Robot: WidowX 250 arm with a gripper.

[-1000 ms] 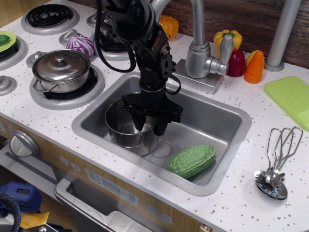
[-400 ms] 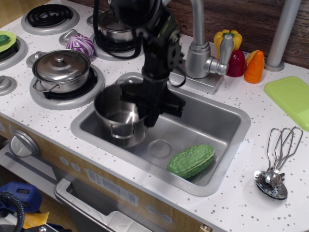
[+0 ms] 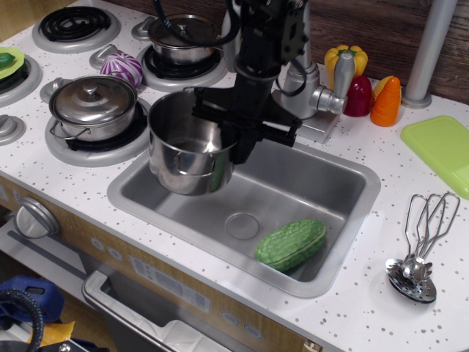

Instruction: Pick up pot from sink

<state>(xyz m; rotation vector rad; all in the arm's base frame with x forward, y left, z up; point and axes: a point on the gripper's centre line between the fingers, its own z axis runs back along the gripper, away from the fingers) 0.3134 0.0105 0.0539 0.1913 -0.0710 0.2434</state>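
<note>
The lidless shiny steel pot (image 3: 187, 149) hangs in the air above the left end of the grey sink (image 3: 322, 220), well clear of the basin floor and its round drain ring (image 3: 242, 226). My black gripper (image 3: 236, 145) comes down from above and is shut on the pot's right rim, one finger inside and one outside. A small wire loop handle shows on the pot's front side.
A green bumpy toy vegetable (image 3: 291, 244) lies in the sink's front right. A lidded pot (image 3: 93, 108) sits on the near-left burner, another lidded pot (image 3: 181, 40) on the back burner. The faucet (image 3: 308, 81) stands behind the sink. A whisk and spoon (image 3: 418, 253) lie right.
The pot has risen from the sink floor to above the rim, held by the gripper. The arm has lifted up and shifted slightly right.
</note>
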